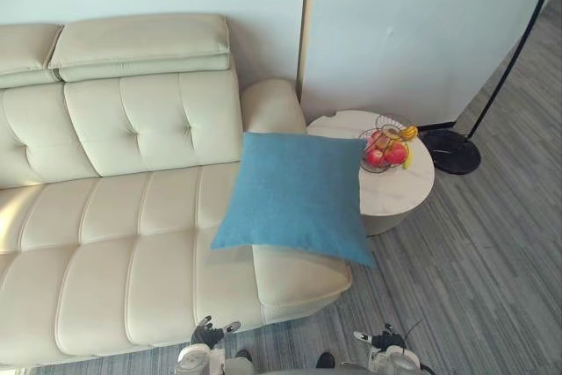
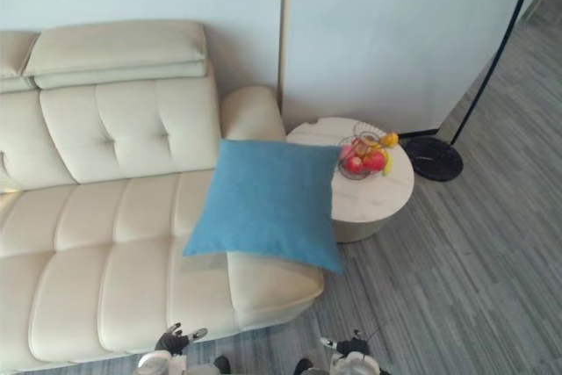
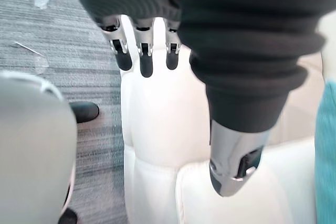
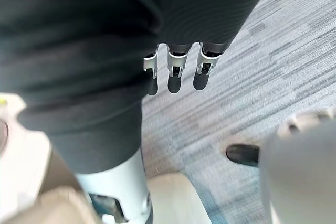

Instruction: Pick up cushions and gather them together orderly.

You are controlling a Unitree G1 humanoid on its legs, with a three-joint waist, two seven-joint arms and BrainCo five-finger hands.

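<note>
Cushion (image 1: 294,195), blue, lying tilted on right end of sofa (image 1: 114,217), near corner hanging past seat edge, just beside round table (image 1: 399,192) with fruit basket (image 1: 386,145). Left hand (image 3: 145,56) empty, fingers straight, low over near front of sofa. Right hand (image 4: 176,69) empty too, fingers relaxed, over floor (image 1: 492,287). Likely step: reach for cushion. Best to bring both hands up to opposite edges, grip wide, lift clear and away from basket to avoid knocking it.

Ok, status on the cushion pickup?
Both open, empty: left hand, right hand, low by the sofa front. Blue cushion untouched, propped at sofa's right end. Side table with fruit basket close beside it.
</note>
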